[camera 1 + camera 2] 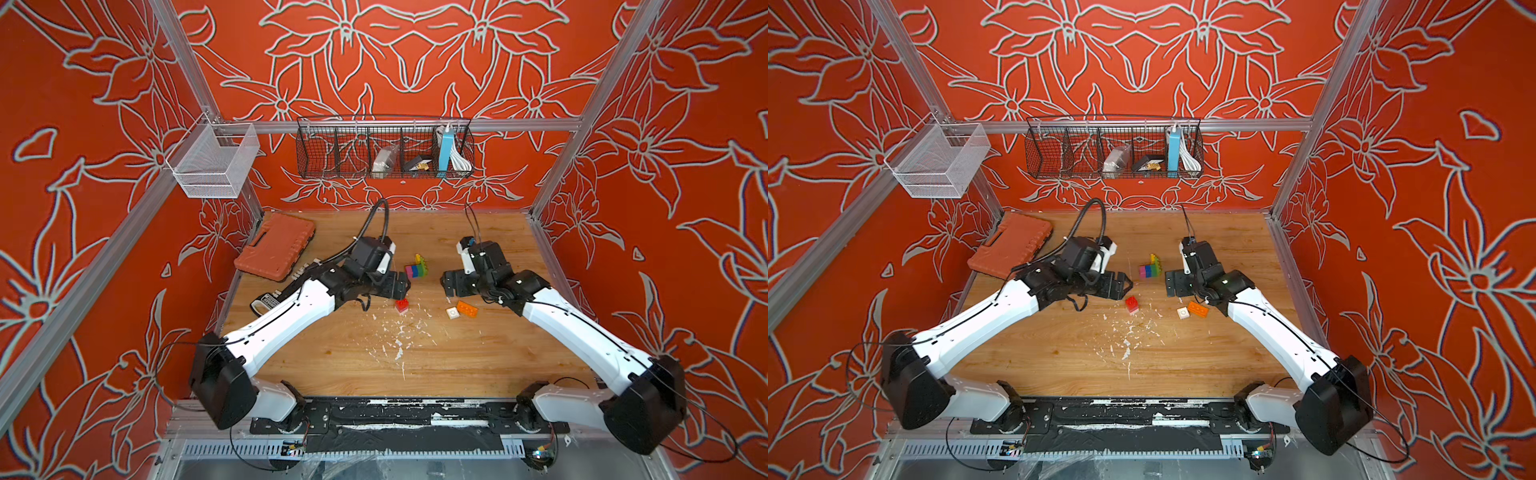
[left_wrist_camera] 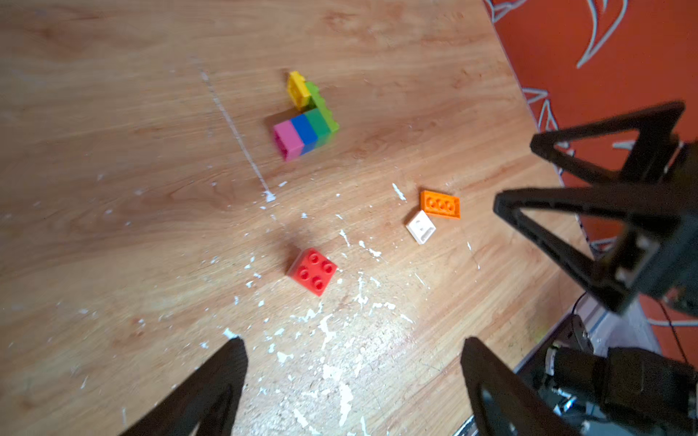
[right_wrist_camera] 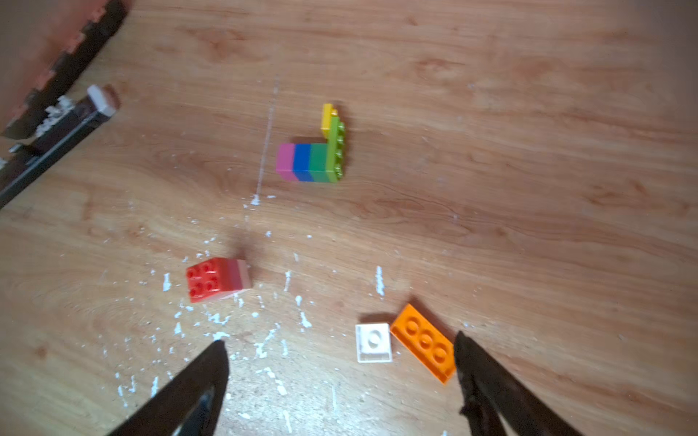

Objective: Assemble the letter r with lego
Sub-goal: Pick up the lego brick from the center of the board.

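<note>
Flanking lego stack [image 1: 417, 268] | left claw [image 2: 351, 341], right claw [image 3: 338, 338] agape, empty | orange case [image 1: 276, 245] aside

Joined cluster of plastic bricks [image 3: 311, 160]: pink, blue and green in a row, a lime studded strip across the green end, a yellow piece beside it. It lies on its side.
Red four-stud plastic brick [image 3: 211, 279]: loose, well apart from the cluster.
Small white square plate [image 3: 374, 341]: flat, just beside an orange oblong studded plate [image 3: 423, 341].
</note>
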